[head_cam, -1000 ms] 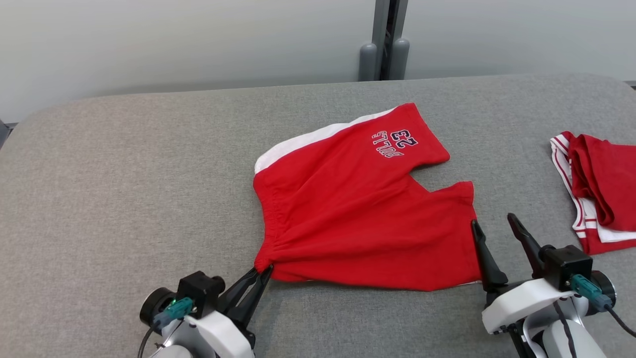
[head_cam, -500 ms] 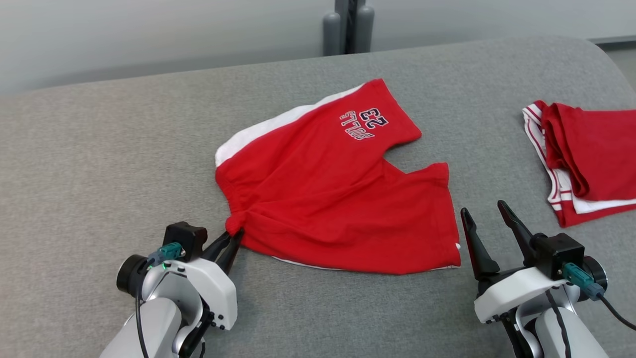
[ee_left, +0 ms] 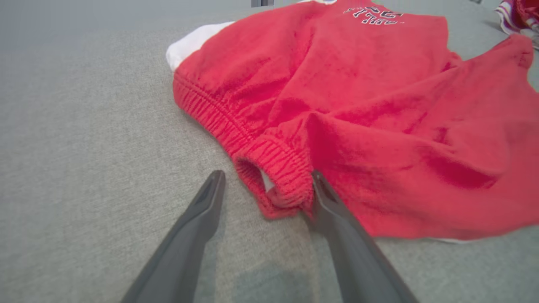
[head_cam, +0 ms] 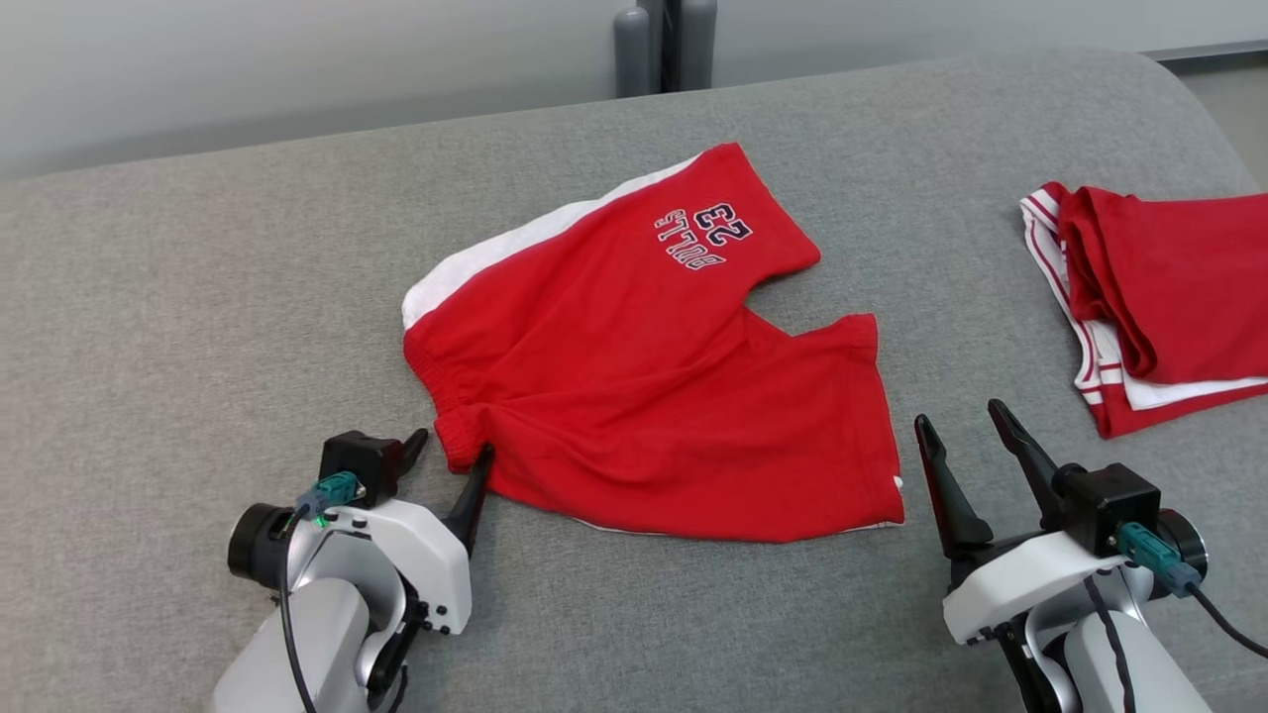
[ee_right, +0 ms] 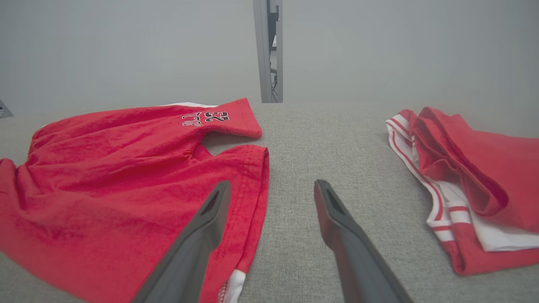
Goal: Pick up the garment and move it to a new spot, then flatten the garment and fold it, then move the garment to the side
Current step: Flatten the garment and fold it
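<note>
The garment (head_cam: 644, 366) is a pair of red shorts with a white side stripe and dark lettering, lying spread on the grey table (head_cam: 198, 297). My left gripper (head_cam: 451, 456) stands open at the near waistband corner (ee_left: 278, 185), which sits bunched between the two fingers, the right finger touching the cloth. My right gripper (head_cam: 966, 441) is open just right of the near leg hem (ee_right: 252, 193), holding nothing; its left finger hangs over the hem edge in the right wrist view.
A second red and white garment (head_cam: 1159, 297) lies folded at the table's right side (ee_right: 463, 189). A grey post (head_cam: 664, 45) stands behind the table's far edge. Bare grey surface stretches left of the shorts.
My left gripper has opened and let go of the waistband corner, which now lies on the table. The camera has shifted, so the whole scene sits further left and higher.
</note>
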